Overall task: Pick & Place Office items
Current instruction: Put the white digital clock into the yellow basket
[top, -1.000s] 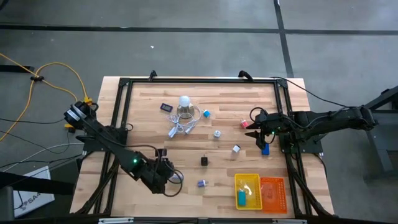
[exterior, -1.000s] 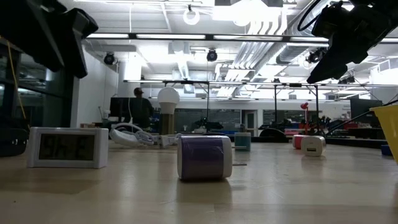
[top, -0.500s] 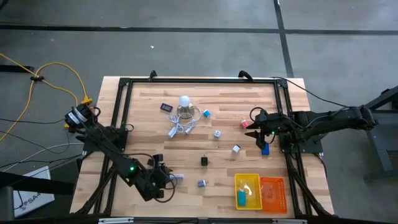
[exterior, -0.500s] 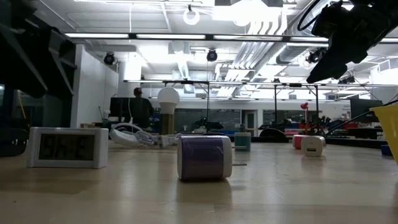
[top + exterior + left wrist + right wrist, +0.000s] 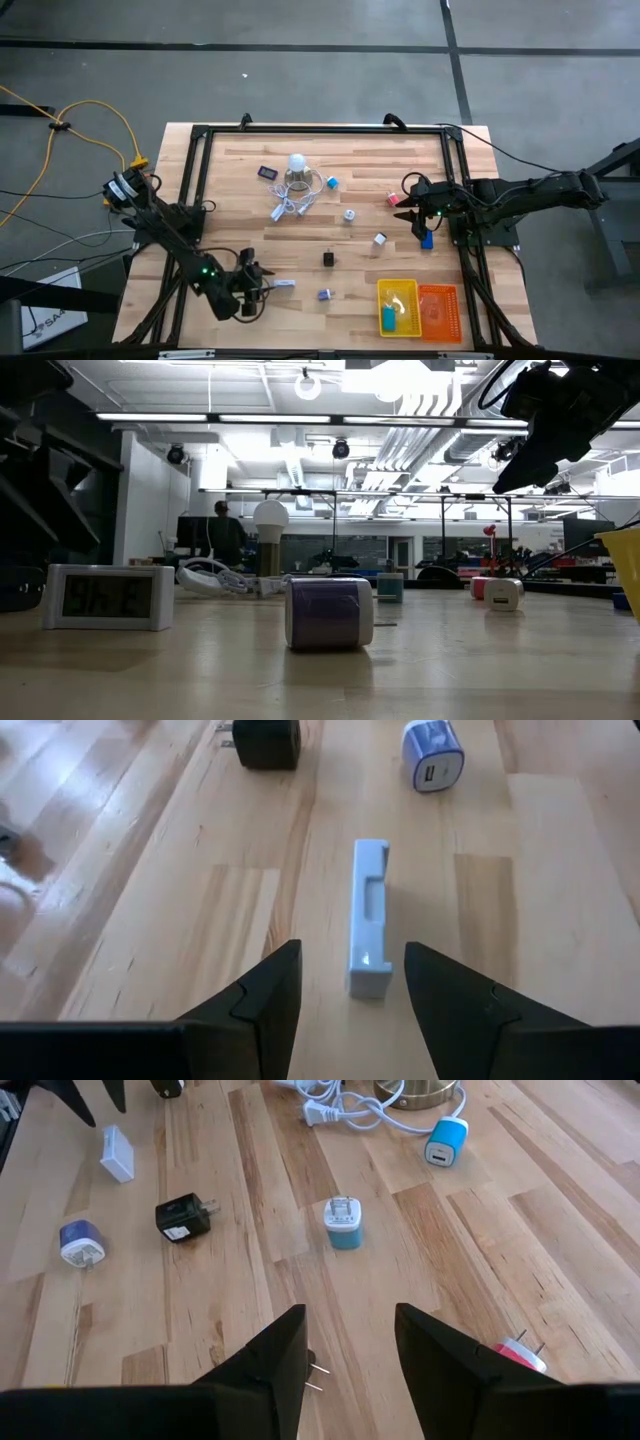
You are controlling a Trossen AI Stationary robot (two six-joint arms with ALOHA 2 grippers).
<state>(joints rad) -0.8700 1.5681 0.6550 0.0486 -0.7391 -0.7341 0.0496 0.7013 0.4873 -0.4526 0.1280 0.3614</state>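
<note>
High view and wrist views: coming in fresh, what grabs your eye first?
The left gripper at the table's near-left, jaws open on either side of a pale blue-white block standing on edge on the wood. Next, the yellow tray and orange tray side by side at the near-right edge. The right gripper hovers open by the right edge, near a pink plug.

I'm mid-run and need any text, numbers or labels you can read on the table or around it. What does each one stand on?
Small digital display, low view: grey segment digits, roughly "94:2", not clear enough to be sure.
Black charger, right wrist view: white label, print too small to read.
White box on the floor, high view: dark lettering, too small to read.
Nothing else legible.
</note>
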